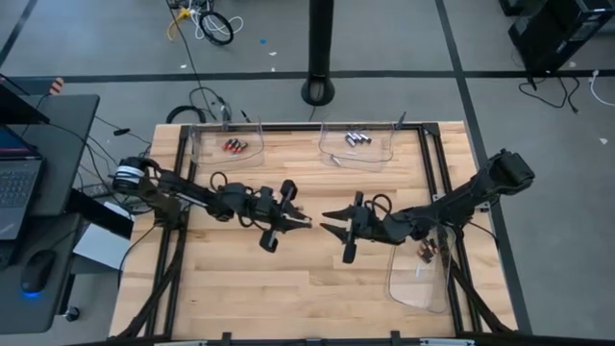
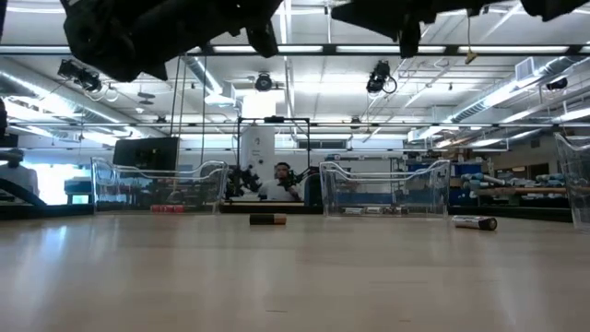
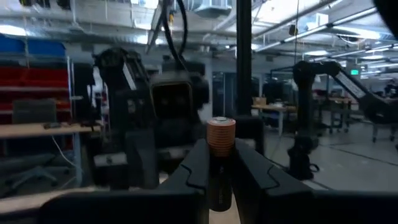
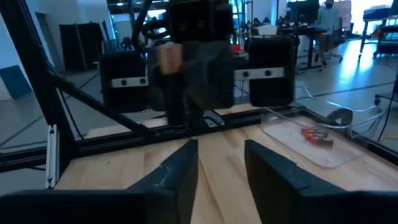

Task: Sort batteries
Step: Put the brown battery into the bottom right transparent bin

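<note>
Batteries: one copper-topped black cylindrical cell clamped upright in left gripper above bench centre; right gripper facing it, fingers parted, empty. We judge it light, rigid, slippery; grip mid-body

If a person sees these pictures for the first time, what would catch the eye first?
First, the two dark arms meeting tip to tip above the middle of the wooden table. The left gripper is shut on a copper-topped battery, held upright, while the right gripper faces it with open, empty fingers. Next, the clear trays at the far edge, holding sorted batteries.
</note>
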### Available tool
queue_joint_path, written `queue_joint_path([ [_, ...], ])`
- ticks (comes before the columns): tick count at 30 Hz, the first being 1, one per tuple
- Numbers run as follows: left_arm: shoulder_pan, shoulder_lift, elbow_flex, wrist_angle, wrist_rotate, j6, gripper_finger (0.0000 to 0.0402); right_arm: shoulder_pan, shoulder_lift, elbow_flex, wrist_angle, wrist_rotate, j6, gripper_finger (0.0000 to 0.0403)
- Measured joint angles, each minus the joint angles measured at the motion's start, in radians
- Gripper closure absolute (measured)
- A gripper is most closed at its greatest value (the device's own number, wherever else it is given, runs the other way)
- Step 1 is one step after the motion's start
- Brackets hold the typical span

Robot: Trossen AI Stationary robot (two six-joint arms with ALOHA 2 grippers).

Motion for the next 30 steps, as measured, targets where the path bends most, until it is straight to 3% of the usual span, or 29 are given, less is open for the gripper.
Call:
queue_joint_path([
  [6, 0.007, 0.018, 0.023, -0.017, 0.021, 0.003, 0.0358, 0.002, 0.057, 0.082, -0.008, -0.04, 0.002, 0.0234],
  [15, 0.009, 0.027, 0.035, -0.036, 0.032, 0.004, 0.0358, -0.004, 0.088, 0.141, -0.098, -0.04, -0.002, 0.0239],
  [19, 0.009, 0.027, 0.035, -0.04, 0.03, 0.005, 0.0358, -0.014, 0.088, 0.147, -0.1, -0.041, -0.002, 0.0264],
  [25, 0.01, 0.027, 0.035, -0.045, 0.021, 0.006, 0.0358, -0.022, 0.087, 0.147, -0.13, -0.045, -0.007, 0.0347],
  [30, 0.01, 0.026, 0.035, -0.054, 0.013, 0.007, 0.0358, -0.02, 0.087, 0.147, -0.131, -0.038, -0.029, 0.0347],
])
